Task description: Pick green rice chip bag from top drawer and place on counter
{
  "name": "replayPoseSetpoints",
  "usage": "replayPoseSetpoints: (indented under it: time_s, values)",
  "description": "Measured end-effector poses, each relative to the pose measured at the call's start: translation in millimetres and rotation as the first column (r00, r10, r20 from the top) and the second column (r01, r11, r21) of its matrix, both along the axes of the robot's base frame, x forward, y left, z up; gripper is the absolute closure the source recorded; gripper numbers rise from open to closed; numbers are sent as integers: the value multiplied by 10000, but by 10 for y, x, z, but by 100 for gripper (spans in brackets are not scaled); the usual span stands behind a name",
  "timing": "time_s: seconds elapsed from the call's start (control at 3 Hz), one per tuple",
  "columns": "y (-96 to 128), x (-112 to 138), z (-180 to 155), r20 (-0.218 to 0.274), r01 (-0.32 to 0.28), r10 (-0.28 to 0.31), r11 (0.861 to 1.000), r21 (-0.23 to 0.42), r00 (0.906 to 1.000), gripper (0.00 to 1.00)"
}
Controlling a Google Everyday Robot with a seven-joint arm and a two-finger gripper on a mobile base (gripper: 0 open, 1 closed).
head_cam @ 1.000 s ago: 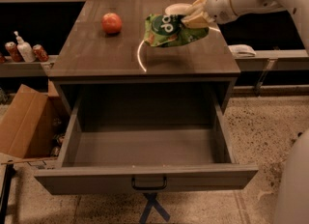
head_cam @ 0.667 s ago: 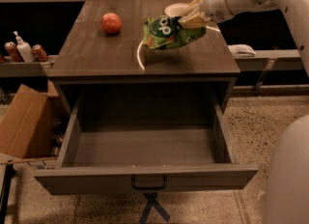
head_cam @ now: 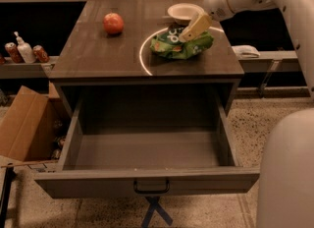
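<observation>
The green rice chip bag (head_cam: 179, 45) lies crumpled on the counter (head_cam: 98, 55), at its right side, over the bright ring line (head_cam: 141, 55). My gripper (head_cam: 192, 29) reaches in from the upper right and is wide open above the bag, not touching it. The top drawer (head_cam: 147, 180) is pulled fully out below the counter. Its inside is bare, and its dark pull handle (head_cam: 151, 187) faces me.
A red apple (head_cam: 113, 23) sits on the counter at the back left. A white bowl (head_cam: 182, 12) sits just behind the bag. A brown cardboard box (head_cam: 24, 124) stands on the floor at left. Cans and a bottle (head_cam: 24, 50) stand on the left shelf. My white body (head_cam: 287, 173) fills the lower right.
The bag was held in the air above the counter's right side. It has come down and now rests on the counter, with the gripper now wide open above it.
</observation>
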State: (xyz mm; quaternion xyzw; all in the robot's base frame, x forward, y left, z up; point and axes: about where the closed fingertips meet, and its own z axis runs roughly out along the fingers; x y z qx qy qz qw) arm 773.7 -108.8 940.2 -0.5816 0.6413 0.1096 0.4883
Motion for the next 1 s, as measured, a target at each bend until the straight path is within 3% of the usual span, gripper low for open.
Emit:
replayPoseSetpoints:
  time_s: [0.33, 0.67, 1.0]
  values:
    - [-89, -102, 233, 447, 79, -86, 9999, 153, 9990, 0]
    - [-429, -373, 602, 1185, 551, -594, 9977, 394, 9912, 0]
    - [-704, -562, 754, 1526, 940, -1020, 9938, 588, 9830, 0]
